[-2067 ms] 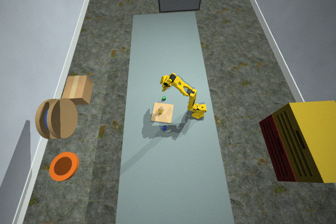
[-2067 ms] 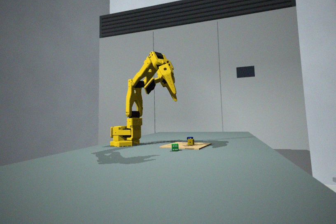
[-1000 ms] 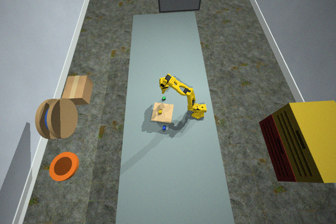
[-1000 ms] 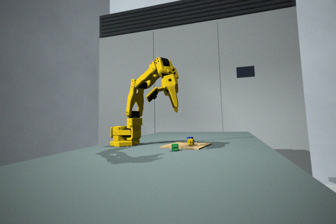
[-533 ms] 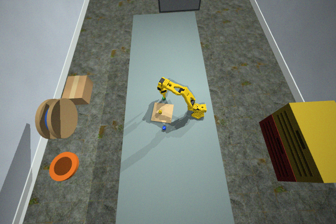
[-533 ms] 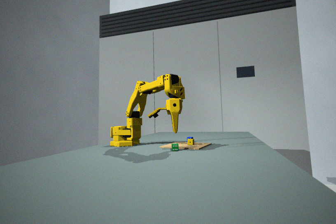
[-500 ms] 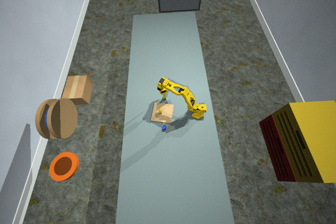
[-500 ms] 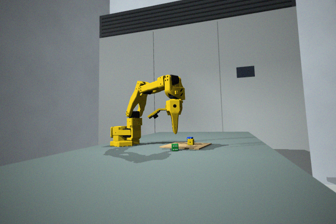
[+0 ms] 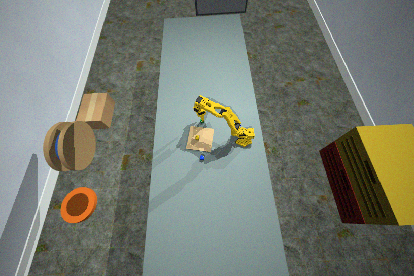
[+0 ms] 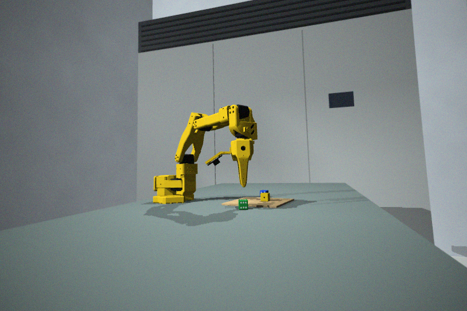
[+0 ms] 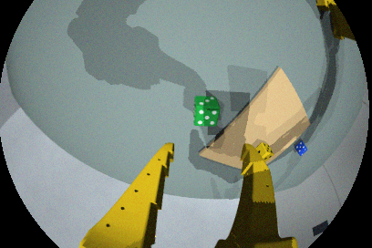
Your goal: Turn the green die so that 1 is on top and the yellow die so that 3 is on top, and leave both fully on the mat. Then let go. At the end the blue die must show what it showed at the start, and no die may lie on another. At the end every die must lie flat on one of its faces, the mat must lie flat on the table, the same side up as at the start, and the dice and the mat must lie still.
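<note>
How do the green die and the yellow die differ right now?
The green die lies on the table just off the mat; the yellow die lies on the mat. The gripper hangs above the green die, not the yellow one. Both rest flat, untouched.

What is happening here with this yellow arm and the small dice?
The small yellow robot arm hangs its gripper above the green die, fingers partly open and holding nothing. The green die lies on the grey-green table, just off the tan square mat. The yellow die sits on the mat. The blue die lies on the table beyond the mat's opposite edge.
</note>
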Available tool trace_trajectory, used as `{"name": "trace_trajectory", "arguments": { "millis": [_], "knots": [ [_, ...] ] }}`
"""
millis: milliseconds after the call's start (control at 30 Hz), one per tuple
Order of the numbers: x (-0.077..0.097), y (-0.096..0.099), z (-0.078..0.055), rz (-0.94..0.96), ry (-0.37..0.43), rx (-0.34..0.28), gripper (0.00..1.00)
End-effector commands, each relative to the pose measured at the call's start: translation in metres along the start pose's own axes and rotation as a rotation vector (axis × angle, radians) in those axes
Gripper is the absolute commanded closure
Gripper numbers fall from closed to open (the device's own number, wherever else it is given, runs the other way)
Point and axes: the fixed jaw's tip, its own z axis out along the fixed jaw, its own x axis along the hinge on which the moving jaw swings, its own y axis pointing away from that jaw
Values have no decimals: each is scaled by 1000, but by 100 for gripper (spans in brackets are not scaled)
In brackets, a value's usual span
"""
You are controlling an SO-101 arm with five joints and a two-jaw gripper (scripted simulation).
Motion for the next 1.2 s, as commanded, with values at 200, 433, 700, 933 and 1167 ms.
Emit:
{"name": "trace_trajectory", "arguments": {
  "millis": [200, 433, 700, 933, 1167],
  "knots": [
    [1, 5, -9, 1, 29, -32, 72],
    [0, 4, -7, 1, 20, -22, 72],
    [0, 3, 0, 1, 14, -15, 72],
    [0, 4, 11, 1, 13, -13, 72],
    [0, 4, 23, 2, 11, -12, 72]
  ]
}}
